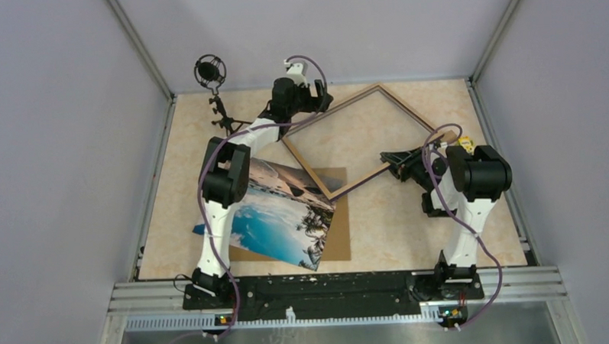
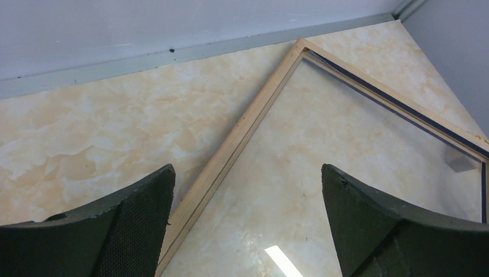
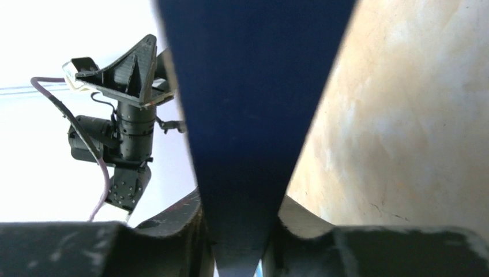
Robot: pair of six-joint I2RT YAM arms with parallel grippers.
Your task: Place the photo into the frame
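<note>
The frame, thin light-wood rails set like a diamond, lies at the back middle of the table. My right gripper is shut on its near-right rail. In the right wrist view that rail shows its dark blue face, pinched between the gripper jaws. My left gripper hovers open over the far-left rail. In the left wrist view the wooden rail runs just inside the left finger, with nothing gripped by that gripper. The photo, turquoise water and palms, lies near-left, partly hidden under the left arm.
A brown backing board lies under the photo's right side. A black stand with a round head is at the back left corner. A small yellow object sits by the right arm. Walls and metal posts enclose the table.
</note>
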